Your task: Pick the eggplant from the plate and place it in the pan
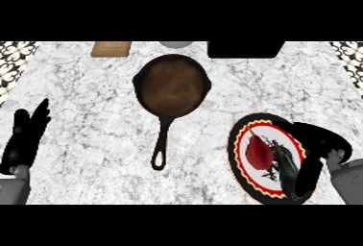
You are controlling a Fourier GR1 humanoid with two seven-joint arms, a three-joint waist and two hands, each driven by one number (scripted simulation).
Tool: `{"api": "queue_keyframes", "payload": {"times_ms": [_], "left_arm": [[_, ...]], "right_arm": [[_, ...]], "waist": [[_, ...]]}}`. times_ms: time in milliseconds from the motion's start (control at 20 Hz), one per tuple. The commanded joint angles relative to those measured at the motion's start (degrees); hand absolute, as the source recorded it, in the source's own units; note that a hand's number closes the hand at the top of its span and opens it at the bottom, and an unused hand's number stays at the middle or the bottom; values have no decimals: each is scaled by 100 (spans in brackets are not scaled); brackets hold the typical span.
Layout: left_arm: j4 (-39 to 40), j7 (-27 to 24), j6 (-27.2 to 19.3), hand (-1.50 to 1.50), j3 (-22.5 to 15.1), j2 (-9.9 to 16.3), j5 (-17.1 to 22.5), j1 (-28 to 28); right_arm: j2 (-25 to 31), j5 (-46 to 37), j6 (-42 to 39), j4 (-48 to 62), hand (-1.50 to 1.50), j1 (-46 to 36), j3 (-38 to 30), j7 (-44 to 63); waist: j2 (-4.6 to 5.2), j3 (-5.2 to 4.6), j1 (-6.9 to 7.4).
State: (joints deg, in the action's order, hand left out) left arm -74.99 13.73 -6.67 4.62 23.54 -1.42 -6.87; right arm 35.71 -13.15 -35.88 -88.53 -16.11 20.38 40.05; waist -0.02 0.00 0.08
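Grasp step, not lifted yet: marble counter mostly bare, pan sits mid-counter, well left of the plate. Right hand is over the plate's right side, fingers curling toward the eggplant, which lies on the plate; can't tell if they touch. Left hand rests open at left edge. Next: close, lift, carry up-left to pan.

Far edge of marble counter — wooden board, grey bowl, black box.

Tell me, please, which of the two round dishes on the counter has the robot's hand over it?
The red-and-black rimmed plate at the right: the right hand curls over its right side, whereas the brown pan sits untouched.
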Motion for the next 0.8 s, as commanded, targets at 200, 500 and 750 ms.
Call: {"api": "queue_keyframes", "payload": {"times_ms": [200, 500, 750], "left_arm": [[-22, 59, 220, 0, 232, -129, -139, -77], [134, -283, 191, 0, 278, -321, -404, 70], [561, -465, 333, 0, 453, -374, -407, -116]], "right_arm": [[-608, -875, -175, 178, -150, 322, -188, -417], [-884, -1291, -307, 687, -150, 119, -576, -726], [-890, -1600, -486, 346, -150, 581, -623, -804]], "waist": [[1, 0, -1], [4, 0, 8], [3, -1, -17]]}}
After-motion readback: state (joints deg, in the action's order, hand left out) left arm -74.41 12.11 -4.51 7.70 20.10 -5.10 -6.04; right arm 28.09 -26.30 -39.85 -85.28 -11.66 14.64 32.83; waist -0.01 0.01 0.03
